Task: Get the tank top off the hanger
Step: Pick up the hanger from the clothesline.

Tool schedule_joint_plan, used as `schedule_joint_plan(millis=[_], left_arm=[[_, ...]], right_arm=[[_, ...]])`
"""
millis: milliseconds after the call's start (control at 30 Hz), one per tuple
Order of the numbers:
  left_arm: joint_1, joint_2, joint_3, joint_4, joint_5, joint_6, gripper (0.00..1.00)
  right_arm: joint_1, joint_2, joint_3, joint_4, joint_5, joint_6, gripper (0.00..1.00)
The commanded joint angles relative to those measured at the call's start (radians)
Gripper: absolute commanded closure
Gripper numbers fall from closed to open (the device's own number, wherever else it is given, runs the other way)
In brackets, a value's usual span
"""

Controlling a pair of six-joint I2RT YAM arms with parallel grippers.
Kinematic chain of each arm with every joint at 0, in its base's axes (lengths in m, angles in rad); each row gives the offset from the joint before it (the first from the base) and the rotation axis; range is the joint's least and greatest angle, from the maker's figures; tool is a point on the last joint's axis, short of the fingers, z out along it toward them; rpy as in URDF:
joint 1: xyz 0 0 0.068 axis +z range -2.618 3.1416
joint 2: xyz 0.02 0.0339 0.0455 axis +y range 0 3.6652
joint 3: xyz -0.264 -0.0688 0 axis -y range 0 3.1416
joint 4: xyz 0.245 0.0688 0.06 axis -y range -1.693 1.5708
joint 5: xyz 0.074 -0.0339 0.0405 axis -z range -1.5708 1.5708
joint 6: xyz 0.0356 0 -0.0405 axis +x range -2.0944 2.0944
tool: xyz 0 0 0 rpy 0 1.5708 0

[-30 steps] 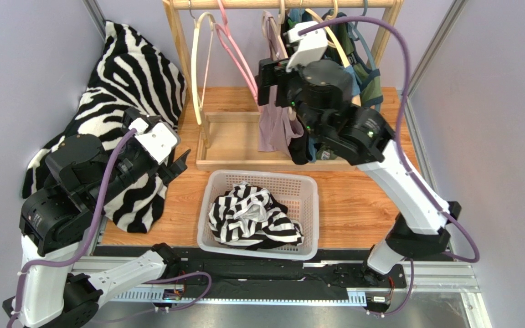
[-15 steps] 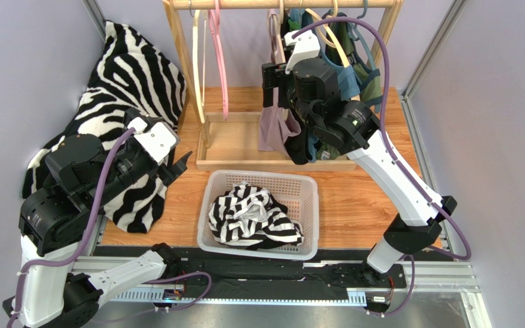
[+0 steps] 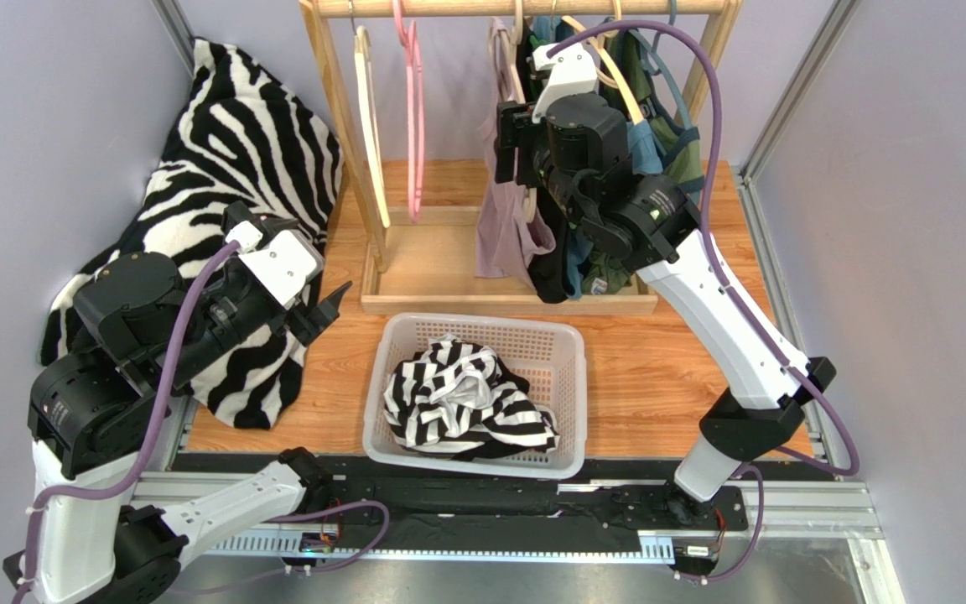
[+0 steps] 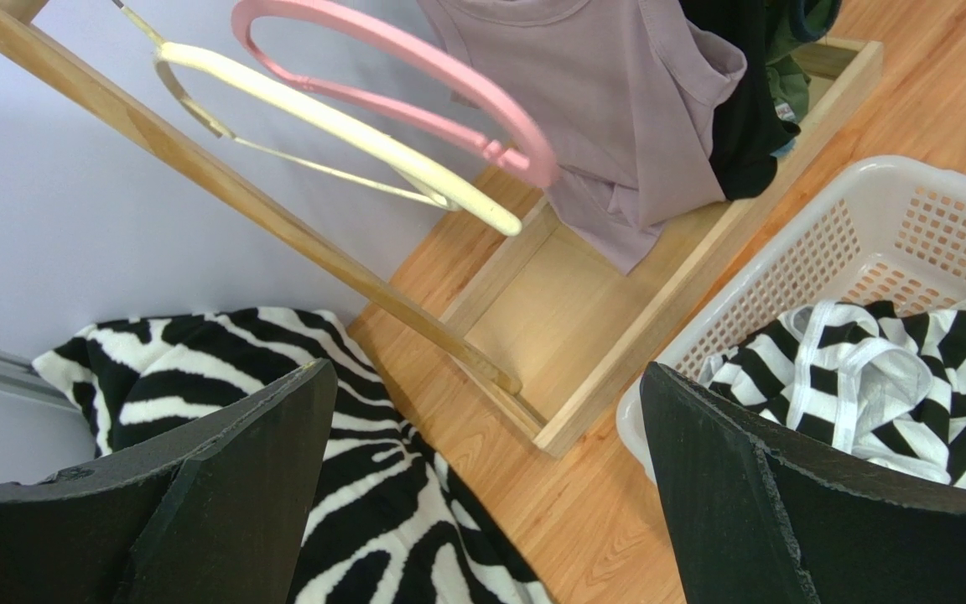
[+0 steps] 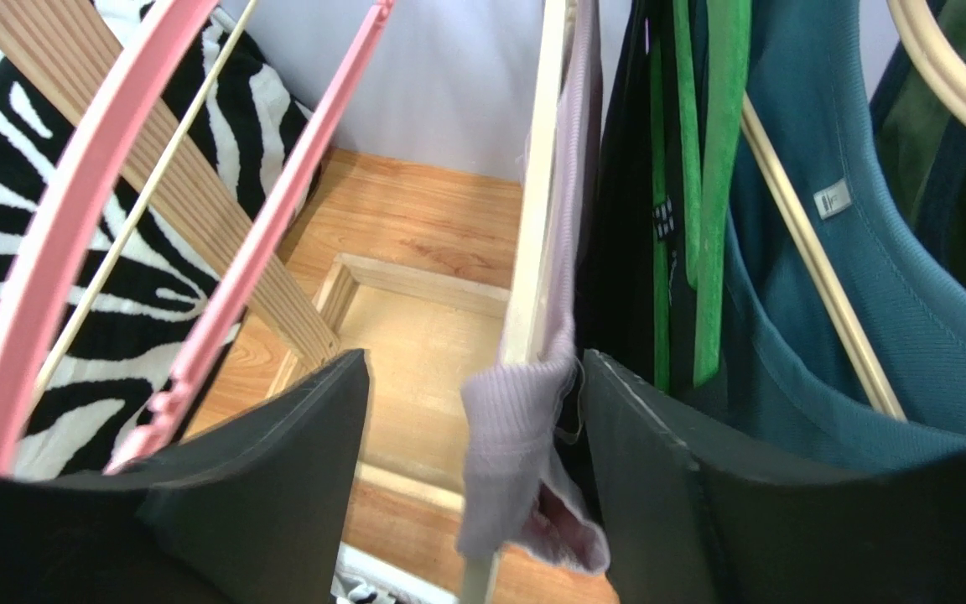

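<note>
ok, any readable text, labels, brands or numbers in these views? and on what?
No text is legible in any view.
white tag on the teal top, right wrist view: print too small to read.
dark tag beside the green hanger, right wrist view: too small and blurred to read.
Top and left wrist views: no labels, brands, numbers or signs visible.

Top camera looks down from behind; both wrist cameras closely face the rack (image 3: 438,271), sharing the mauve tank top (image 3: 501,239).
</note>
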Motion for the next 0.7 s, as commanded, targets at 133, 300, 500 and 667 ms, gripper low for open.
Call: schedule_joint_plan(millis=[133,300,500,667], left_arm=[[0.004,-0.023,-0.007,0.006,0.015,-0.02,0.01],[0.005,-0.028,-0.011,0.005,0.021,-0.02,0.01],[0.005,-0.034,-0.017,0.005,0.024,-0.018,0.01],[0.005,-0.036,-0.015,0.003,0.021,-0.02,0.01]], right_arm=[[-0.006,0.039,0.035,-0.031,-0.025,0.034,0.71],[-0.007,0.037,0.036,-0.045,-0.028,0.041,0.96],[-0.007,0.051,0.104,-0.009,-0.042,-0.005,1.0],[-0.006,0.033,0.148,0.112,-0.012,-0.1,1.0]])
